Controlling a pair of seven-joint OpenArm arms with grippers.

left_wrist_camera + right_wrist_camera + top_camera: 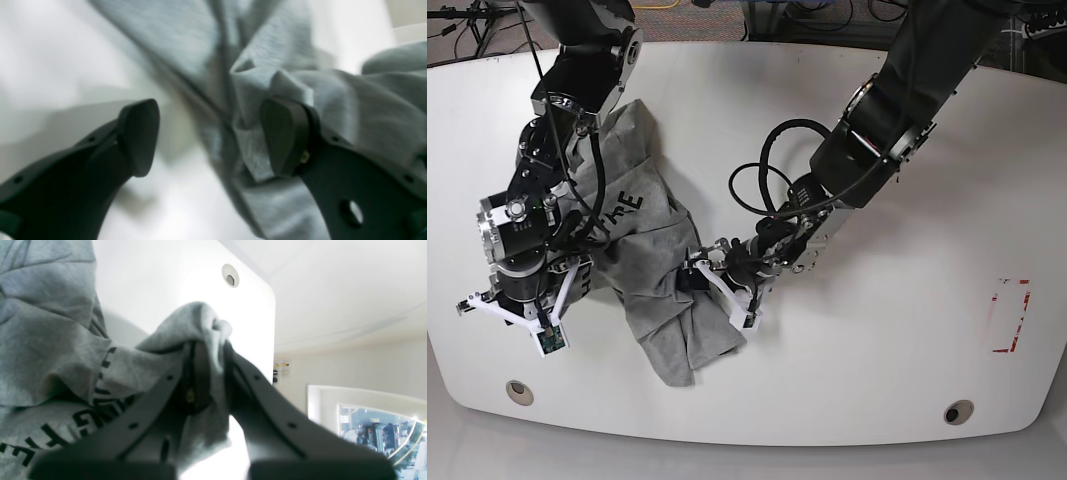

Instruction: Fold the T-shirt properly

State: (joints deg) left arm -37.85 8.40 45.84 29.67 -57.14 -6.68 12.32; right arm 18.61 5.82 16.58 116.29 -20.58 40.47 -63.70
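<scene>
The grey T-shirt [652, 250] lies crumpled on the left half of the white table [877, 380], with black lettering [624, 204] facing up. My right gripper [208, 350] is shut on a bunched fold of the T-shirt [50, 340], and cloth sticks out past its tips. In the base view this gripper [587, 268] sits at the shirt's left edge. My left gripper [211, 136] stands open over the shirt's twisted ridge [253, 83]; cloth lies against its right finger [283, 136]. In the base view it [719, 290] is at the shirt's right edge.
The table has round holes near its front edge [519, 392] [958, 412] and a red outline mark [1010, 315] at the right. A black cable loop [762, 185] hangs from the left arm. In the right wrist view, a table corner [267, 293] shows with floor beyond.
</scene>
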